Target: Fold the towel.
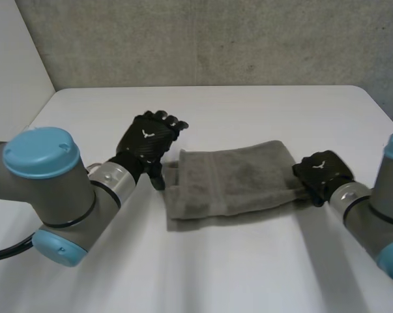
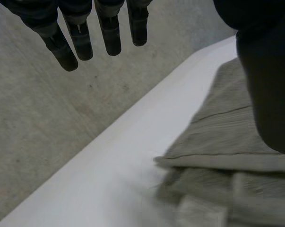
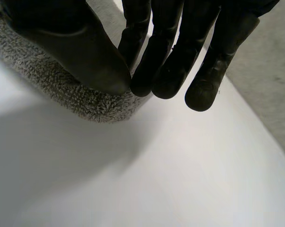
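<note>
Left hand (image 1: 147, 142) open at towel (image 1: 238, 182) edge.

You have no words, numbers or brand names to read here. The nearest thing to a sign is a small white emblem (image 1: 147, 134) on the back of the left hand (image 1: 152, 149). It is a spread, V-like shape, and you cannot make out any letters in it. A similar white mark (image 1: 319, 164) sits on the back of the right hand (image 1: 325, 177), the one at the right end of the towel (image 1: 235, 182). It is also too small to read as a letter or a name.
</note>
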You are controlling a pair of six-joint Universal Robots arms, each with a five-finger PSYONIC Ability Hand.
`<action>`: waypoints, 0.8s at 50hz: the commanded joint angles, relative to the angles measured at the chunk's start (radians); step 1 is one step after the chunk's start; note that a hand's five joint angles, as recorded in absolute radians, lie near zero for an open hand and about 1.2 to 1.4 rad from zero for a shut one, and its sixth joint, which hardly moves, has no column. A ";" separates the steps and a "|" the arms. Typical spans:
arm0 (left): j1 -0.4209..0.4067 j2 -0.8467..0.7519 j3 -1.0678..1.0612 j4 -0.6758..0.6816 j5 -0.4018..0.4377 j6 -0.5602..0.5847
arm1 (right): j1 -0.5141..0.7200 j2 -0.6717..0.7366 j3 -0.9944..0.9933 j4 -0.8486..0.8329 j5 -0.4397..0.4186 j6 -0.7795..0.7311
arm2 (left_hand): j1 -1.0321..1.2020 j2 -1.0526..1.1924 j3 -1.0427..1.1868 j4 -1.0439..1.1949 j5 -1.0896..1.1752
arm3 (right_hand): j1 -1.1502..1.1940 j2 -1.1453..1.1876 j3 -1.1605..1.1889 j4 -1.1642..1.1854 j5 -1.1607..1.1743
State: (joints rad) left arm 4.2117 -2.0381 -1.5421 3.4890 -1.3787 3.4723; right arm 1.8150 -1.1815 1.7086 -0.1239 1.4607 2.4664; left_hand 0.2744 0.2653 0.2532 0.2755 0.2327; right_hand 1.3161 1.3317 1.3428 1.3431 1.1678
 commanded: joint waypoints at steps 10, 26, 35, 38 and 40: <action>0.060 0.068 -0.003 0.001 -0.002 -0.053 | 0.211 -0.078 -0.200 0.023 -0.069 0.000 | -0.058 -0.049 -0.037 -0.059 -0.191 | 0.080 0.065 0.054 0.053 0.054; 0.077 0.069 -0.004 0.010 -0.056 -0.101 | 0.509 0.237 -0.342 0.049 -0.218 0.042 | -0.055 -0.046 -0.034 -0.056 -0.188 | 0.080 0.065 0.054 0.053 0.054; 0.051 0.067 0.023 0.018 -0.057 -0.104 | 0.434 0.034 -0.262 0.053 -0.189 0.177 | -0.055 -0.046 -0.034 -0.056 -0.188 | -1.099 -1.115 -1.126 -1.126 -1.125; 0.013 0.056 0.043 0.030 -0.063 -0.107 | 0.369 -0.043 -0.216 0.050 -0.192 0.247 | -0.055 -0.046 -0.034 -0.056 -0.188 | -1.142 -1.157 -1.168 -1.169 -1.168; -0.019 0.047 0.056 0.044 -0.066 -0.125 | 0.319 -0.093 -0.189 0.050 -0.188 0.316 | -0.055 -0.046 -0.034 -0.056 -0.188 | -1.142 -1.157 -1.168 -1.169 -1.168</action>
State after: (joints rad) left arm 4.2584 -1.9736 -1.5189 3.5084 -1.4374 3.3668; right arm 2.2505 -1.1265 1.4425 -0.0681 1.2660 2.6358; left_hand 0.2744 0.2653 0.2533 0.2755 0.2363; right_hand 0.2833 0.2823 0.2975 0.2953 0.0791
